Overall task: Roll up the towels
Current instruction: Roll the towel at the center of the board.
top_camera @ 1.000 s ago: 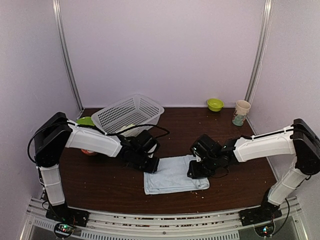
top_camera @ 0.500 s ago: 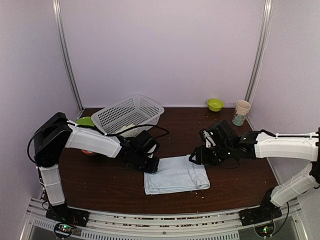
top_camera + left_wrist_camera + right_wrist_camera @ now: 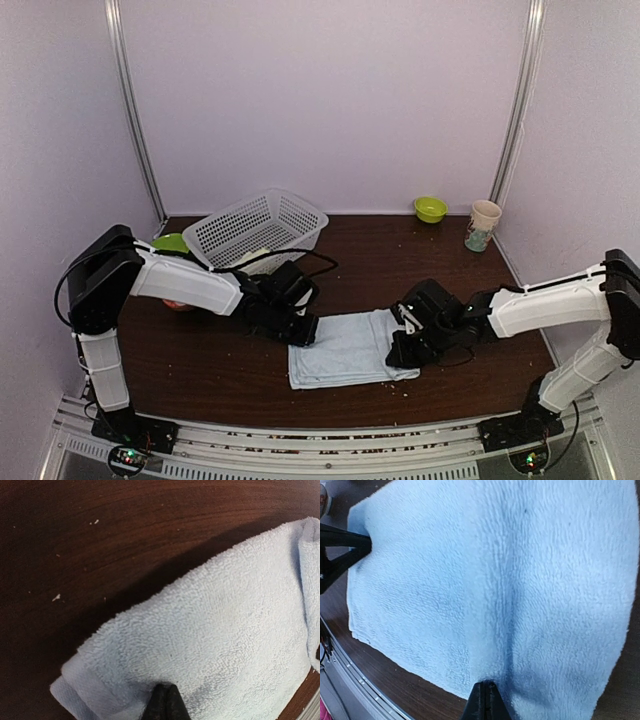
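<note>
Lit softly and evenly from above in the overhead view, slightly grainy throughout. Deep shadow beside the pale blue towel on the dark table at the left wrist; terry loops crisp mid-frame, softening toward the frame edges.

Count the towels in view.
1 for certain: the pale blue towel lies flat on the table near its front edge, the left end effector and right end effector at its sides. Through the white mesh basket shows a pale yellow-green patch, possibly a second towel, mostly hidden.
</note>
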You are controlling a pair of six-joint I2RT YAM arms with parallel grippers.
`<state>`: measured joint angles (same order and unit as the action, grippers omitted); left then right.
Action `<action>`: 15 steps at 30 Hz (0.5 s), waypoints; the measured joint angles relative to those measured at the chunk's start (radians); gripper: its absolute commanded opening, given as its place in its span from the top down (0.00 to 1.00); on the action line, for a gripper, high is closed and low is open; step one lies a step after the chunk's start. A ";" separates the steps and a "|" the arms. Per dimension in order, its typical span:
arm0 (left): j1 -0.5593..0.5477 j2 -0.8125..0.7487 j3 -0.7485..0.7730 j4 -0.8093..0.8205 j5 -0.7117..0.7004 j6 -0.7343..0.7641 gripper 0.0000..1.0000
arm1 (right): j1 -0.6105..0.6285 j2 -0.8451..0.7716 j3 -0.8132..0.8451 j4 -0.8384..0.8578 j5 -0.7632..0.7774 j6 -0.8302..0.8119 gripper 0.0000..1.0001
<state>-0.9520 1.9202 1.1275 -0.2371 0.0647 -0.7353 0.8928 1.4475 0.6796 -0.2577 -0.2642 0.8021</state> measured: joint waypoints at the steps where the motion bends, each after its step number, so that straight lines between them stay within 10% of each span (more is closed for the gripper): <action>1: 0.000 0.000 0.000 0.000 0.000 -0.001 1.00 | 0.008 0.019 0.000 0.007 -0.004 0.006 0.96; 10: -0.010 -0.011 -0.024 0.025 -0.001 -0.022 1.00 | 0.051 0.066 0.036 0.049 -0.019 0.014 0.57; 15: -0.019 -0.023 -0.035 0.023 -0.001 -0.026 0.99 | -0.001 -0.086 0.037 -0.018 0.005 -0.004 0.54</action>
<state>-0.9707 1.8973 1.0924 -0.2142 0.0639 -0.7616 0.8921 1.3617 0.7170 -0.2760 -0.2588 0.7979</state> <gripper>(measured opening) 0.001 0.458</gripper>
